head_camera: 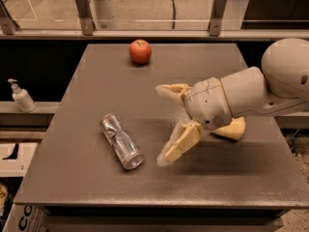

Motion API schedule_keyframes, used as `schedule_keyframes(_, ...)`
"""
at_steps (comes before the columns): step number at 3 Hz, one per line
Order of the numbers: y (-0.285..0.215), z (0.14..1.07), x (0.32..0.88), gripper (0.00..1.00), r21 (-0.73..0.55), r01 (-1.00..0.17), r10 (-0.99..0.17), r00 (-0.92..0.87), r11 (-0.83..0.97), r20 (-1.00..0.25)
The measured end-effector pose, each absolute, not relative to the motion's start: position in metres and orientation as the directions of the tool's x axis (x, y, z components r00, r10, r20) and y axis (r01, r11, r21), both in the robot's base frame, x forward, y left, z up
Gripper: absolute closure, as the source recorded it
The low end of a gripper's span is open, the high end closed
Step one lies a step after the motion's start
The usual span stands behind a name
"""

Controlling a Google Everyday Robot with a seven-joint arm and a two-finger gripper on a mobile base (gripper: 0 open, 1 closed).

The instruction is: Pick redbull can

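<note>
Redbull can (121,141) lies on its side near the front-left corner of the bench (227,62), the empty gripper (161,124) just right of it with fingers (179,141) spread wide; best to straddle its narrow middle crosswise, since it could roll.

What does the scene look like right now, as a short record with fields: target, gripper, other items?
target: redbull can, lying on its side, near-left part of the table
gripper: gripper, open, on the can's right in the camera view, not touching it
held: nothing
also on table: apple, near the far edge
off table: pump bottle, on the ledge at left
</note>
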State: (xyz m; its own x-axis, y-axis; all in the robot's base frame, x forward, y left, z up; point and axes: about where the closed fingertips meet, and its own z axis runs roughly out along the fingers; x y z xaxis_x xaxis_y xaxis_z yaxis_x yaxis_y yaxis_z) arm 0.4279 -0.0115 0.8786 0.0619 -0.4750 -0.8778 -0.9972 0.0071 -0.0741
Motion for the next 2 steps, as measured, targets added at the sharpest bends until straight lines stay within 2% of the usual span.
schedule_keyframes(2, 0.039, 0.846, 0.431, 0.0, -0.1, -0.995, -0.424, 0.081, 0.023, -0.902)
